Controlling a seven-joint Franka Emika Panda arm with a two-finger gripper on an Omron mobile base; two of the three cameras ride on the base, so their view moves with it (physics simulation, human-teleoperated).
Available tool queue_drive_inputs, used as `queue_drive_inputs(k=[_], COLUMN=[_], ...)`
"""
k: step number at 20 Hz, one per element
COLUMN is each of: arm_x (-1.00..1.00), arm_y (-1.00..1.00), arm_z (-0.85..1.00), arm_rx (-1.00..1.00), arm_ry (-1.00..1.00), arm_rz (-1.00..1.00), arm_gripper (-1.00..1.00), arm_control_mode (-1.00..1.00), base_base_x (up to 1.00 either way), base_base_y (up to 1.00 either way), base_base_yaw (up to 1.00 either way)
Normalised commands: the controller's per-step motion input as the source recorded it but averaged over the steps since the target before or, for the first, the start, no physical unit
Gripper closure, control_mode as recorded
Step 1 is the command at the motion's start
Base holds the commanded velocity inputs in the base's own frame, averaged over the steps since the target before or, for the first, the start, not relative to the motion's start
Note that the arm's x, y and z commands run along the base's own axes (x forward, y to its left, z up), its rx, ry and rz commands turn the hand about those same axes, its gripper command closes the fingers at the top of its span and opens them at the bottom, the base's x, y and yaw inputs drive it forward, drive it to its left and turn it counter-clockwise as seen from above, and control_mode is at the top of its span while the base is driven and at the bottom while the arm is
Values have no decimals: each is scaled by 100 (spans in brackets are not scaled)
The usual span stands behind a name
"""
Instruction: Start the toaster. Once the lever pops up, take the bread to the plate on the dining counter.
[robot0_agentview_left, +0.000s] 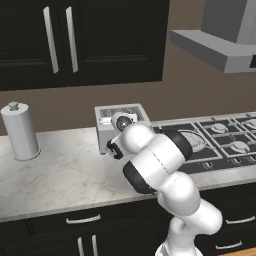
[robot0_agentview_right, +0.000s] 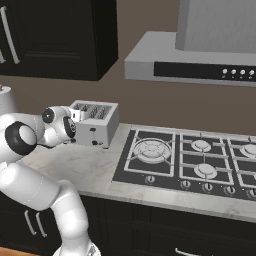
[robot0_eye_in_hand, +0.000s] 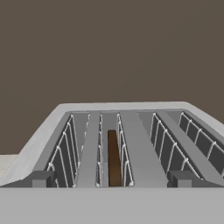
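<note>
Silver-grey, the toaster stands on the marbled tabletop against the brown wall, just left of the gas hob. Seen from the hand, a thin dark brown slice of bread sits upright, deep in the slot second from the left. The gripper hangs close at the toaster's front edge, jaws spread wide, gripping nothing. A white canister stands well to the left.

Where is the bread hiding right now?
The bread is down inside the toaster, standing in a slot just left of the middle in the hand view. The toaster sits on the marbled worktop, left of the gas hob.
</note>
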Motion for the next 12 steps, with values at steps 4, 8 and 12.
queue_drive_inputs(k=[4,8,12], arm_x=[0,0,0], arm_y=[0,0,0], arm_z=[0,0,0], arm_rx=[0,0,0], arm_ry=[0,0,0], arm_rz=[0,0,0], arm_gripper=[-100,-100,-100], arm_control_mode=[-100,-100,-100], base_base_x=[0,0,0], base_base_y=[0,0,0], base_base_yaw=[0,0,0])
